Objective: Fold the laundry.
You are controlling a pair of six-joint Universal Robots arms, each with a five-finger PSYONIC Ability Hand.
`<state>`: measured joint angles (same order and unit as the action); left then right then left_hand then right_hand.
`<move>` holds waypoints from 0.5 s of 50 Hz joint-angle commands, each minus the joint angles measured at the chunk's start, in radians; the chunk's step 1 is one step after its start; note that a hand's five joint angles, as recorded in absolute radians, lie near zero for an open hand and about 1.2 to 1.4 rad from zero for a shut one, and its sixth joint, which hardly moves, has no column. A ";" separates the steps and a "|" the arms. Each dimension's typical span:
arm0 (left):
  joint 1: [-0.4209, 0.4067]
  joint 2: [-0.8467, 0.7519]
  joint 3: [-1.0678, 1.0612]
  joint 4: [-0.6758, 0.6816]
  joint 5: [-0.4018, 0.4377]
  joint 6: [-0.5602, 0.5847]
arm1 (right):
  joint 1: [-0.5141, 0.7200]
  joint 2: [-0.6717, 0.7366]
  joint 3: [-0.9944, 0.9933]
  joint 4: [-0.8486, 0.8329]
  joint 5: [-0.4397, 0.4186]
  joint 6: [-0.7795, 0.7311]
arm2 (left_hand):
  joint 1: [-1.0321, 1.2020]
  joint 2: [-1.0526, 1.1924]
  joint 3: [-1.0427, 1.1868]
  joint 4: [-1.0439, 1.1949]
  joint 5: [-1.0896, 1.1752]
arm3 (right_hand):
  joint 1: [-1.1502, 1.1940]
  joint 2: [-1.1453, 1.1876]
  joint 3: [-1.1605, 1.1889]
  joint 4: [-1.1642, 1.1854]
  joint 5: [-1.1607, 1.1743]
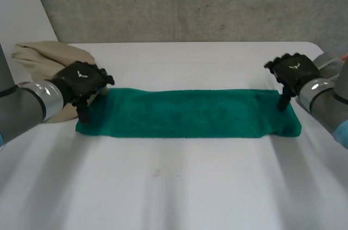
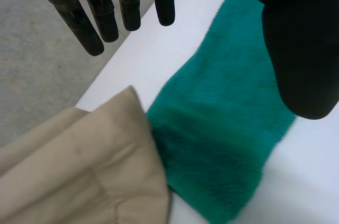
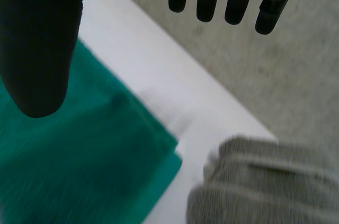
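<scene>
In the head view, the green towel (image 1: 187, 113) lies as a long folded strip across the middle of the counter (image 1: 179, 186), parallel to its near edge. Our left hand (image 1: 81, 79) stands over the strip's left end and our right hand (image 1: 293, 70) over its right end, each thumb pointing down at the pile. A beige cloth (image 1: 38, 56) is heaped at the counter's far left corner. We judge the towel soft, light and limp, so it will sag when lifted. The 2 short ends are the places to pinch it.

In the left wrist view, the left hand's fingers (image 2: 92, 17) are straight and spread with the thumb apart, holding nothing. The towel's end lies below the palm and touches the beige cloth's edge.

In the right wrist view, the right hand is likewise spread and empty, with the towel's end corner beneath its thumb. A grey knitted cloth (image 3: 265, 187) lies near that corner without touching it.
</scene>
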<state>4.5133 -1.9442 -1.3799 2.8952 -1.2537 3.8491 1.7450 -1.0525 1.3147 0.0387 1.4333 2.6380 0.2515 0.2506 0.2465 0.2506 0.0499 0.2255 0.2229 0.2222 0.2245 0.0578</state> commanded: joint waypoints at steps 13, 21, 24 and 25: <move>-0.011 -0.002 -0.013 0.121 -0.006 -0.169 | -0.122 0.014 0.268 -0.195 -0.096 0.045 | -0.023 -0.023 -0.018 -0.023 0.004 | 0.237 0.239 0.240 0.238 0.230; -0.023 -0.001 -0.002 0.124 -0.007 -0.183 | -0.122 0.086 0.255 -0.253 -0.100 0.096 | -0.023 -0.023 -0.018 -0.023 0.004 | 0.630 0.633 0.633 0.631 0.623; -0.031 0.001 -0.002 0.127 -0.007 -0.194 | -0.125 0.100 0.245 -0.244 -0.097 0.089 | -0.023 -0.023 -0.018 -0.023 0.004 | 1.033 1.036 1.037 1.035 1.027; -0.033 0.001 -0.002 0.127 -0.007 -0.195 | -0.125 0.100 0.245 -0.243 -0.097 0.088 | -0.023 -0.023 -0.018 -0.023 0.004 | 1.169 1.172 1.173 1.170 1.163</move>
<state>4.4925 -1.9453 -1.3827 3.0186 -1.2611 3.6653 1.6210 -0.9817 1.5803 -0.2171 1.3295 2.7290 0.2463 0.2411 0.2446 0.2395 0.0477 0.7917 0.7949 0.7925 0.7919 0.6151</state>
